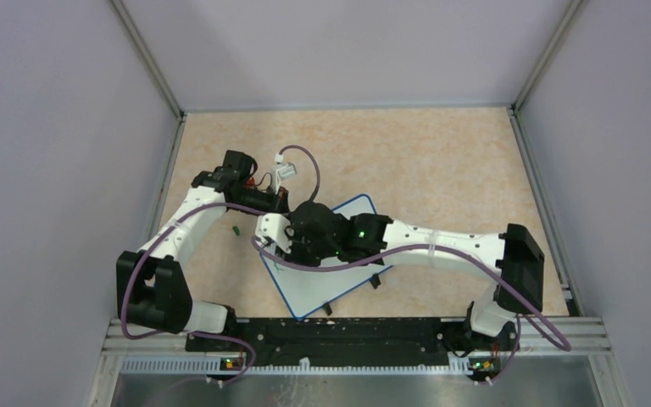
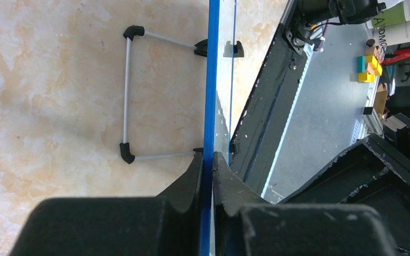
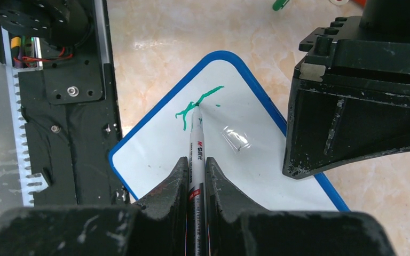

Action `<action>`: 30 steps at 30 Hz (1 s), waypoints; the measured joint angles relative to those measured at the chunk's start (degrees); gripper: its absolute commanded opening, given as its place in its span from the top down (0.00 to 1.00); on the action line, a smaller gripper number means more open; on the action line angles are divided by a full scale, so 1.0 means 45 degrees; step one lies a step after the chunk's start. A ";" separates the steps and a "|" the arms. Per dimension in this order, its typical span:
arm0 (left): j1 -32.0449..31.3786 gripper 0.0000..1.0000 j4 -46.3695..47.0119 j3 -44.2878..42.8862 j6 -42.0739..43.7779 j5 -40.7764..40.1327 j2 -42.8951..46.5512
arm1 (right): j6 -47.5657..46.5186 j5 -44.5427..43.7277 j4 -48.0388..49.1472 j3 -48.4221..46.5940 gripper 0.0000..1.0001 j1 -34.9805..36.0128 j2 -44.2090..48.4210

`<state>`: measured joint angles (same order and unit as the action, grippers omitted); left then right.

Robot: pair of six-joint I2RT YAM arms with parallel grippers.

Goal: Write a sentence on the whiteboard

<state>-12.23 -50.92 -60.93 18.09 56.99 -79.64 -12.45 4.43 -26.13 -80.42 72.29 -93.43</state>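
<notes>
Whiteboard (image 1: pixel 326 288) lay angled on the tabletop (image 1: pixel 441 161), with the left tool (image 2: pixel 208 160) clamped on its blue rim. Right tool (image 3: pixel 196 162) gripped the marker (image 3: pixel 198 144), tip at the few green strokes (image 3: pixel 203 98). I judged it best to press lightly and make small strokes, with the left grip firm against sliding.

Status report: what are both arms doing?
Left gripper shut on whiteboard rim. Right gripper shut on marker, tip on board. Few green strokes. Nothing blocking.

Tabletop (image 1: pixel 441 161), far and right portions: open passage was noted. Whiteboard (image 1: pixel 331 292), left corner: crowded by left gripper (image 2: pixel 208 158), clamped on the rim, and right gripper (image 3: pixel 196 161), closed on a marker (image 3: pixel 197 133). Near edge: barred by the base rail (image 1: pixel 339 335).
</notes>
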 measured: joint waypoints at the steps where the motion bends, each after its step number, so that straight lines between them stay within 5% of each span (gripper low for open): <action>1: 0.0000 1.00 0.0000 0.0000 0.0000 0.0000 0.0000 | 0.0000 -0.0034 0.0019 0.0000 1.00 -0.0010 -0.0019; 30: -0.0024 1.00 0.0083 0.0000 -0.0029 -0.0112 0.0005 | 0.0019 -0.0155 0.0015 0.0000 1.00 -0.0403 0.0068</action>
<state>-12.34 -50.54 -60.93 17.96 56.49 -79.61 -12.36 3.73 -26.06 -80.42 70.48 -93.12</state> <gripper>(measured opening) 0.102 0.116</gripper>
